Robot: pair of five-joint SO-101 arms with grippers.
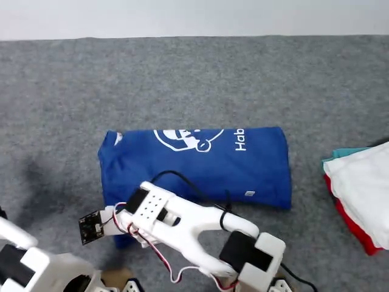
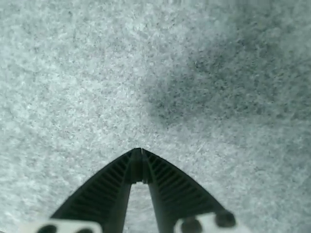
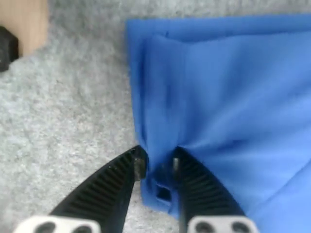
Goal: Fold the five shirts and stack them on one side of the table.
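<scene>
- The blue shirt (image 1: 200, 167) lies part-folded across the middle of the table (image 1: 182, 79), with its long side running left to right and white print along its far edge.
- The right end effector (image 3: 156, 162) is closing on the blue shirt (image 3: 233, 97), with a folded hem of the cloth between its two fingers but not yet pinched.
- From above, the right arm (image 1: 194, 225) comes in from the near edge and crosses the shirt's near-left corner. That corner is where the fingers sit.
- In the right wrist view, the shirt's side edge runs straight away from the fingers, and grey table covering (image 3: 63, 121) lies bare just beside it.
- The left end effector (image 2: 141, 153) is closed on nothing, its tips meeting. It hangs over bare grey table (image 2: 97, 73), well apart from the shirt.
- The left arm (image 1: 24, 261) sits at the near-left corner of the high view.
- A stack of folded shirts (image 1: 364, 194) rests at the table's right edge, with a white one on top and red and teal showing beneath. A strip of grey separates it from the blue shirt.
- Wide grey surface lies open beyond the shirt's far edge and to its left.
</scene>
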